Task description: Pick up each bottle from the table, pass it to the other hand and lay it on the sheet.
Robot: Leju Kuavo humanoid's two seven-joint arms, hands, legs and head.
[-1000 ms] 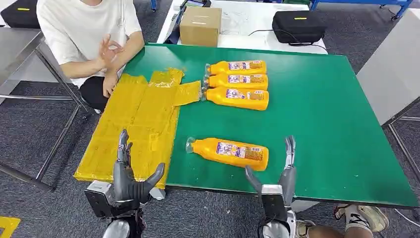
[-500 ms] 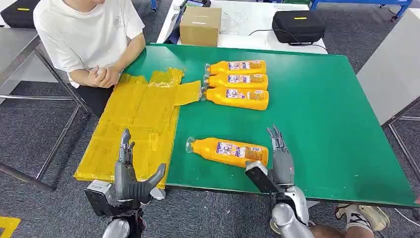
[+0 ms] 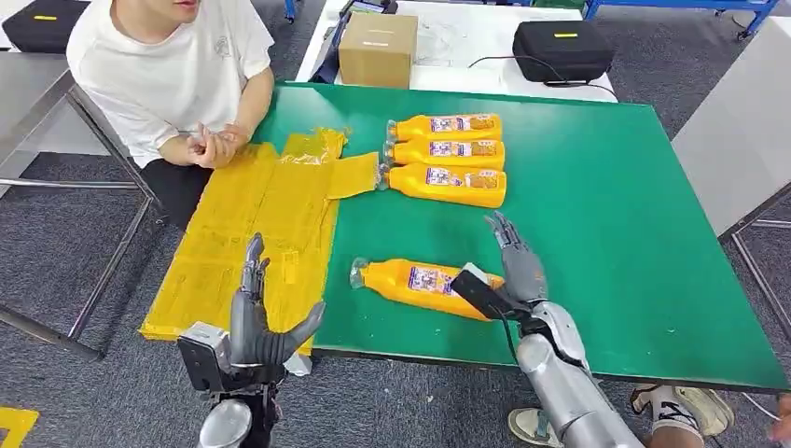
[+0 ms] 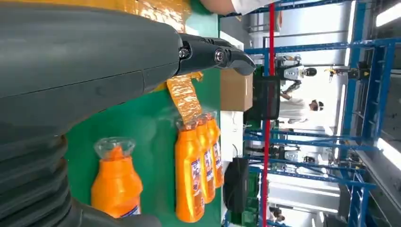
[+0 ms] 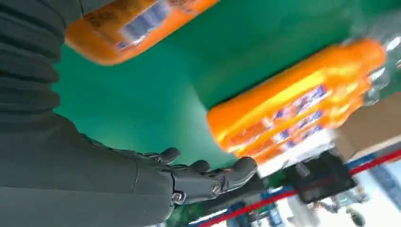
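Near the front edge of the green table (image 3: 606, 233), I am seeing the right hand (image 3: 508, 271) hovering just over the base end of the lone orange bottle (image 3: 420, 285), fingers spread and gripping nothing; whether it is touching the bottle I cannot tell. That bottle is lying on its side, cap pointing toward the yellow sheet (image 3: 252, 233), which is draping over the table's left edge. Three more bottles (image 3: 446, 157) are lying side by side farther back, their caps just beside a flap of the sheet. My left hand (image 3: 254, 327) is waiting open at the near edge of the sheet, fingers upright, holding nothing. A person (image 3: 177, 75) is sitting at the far left corner, hands clasped together.
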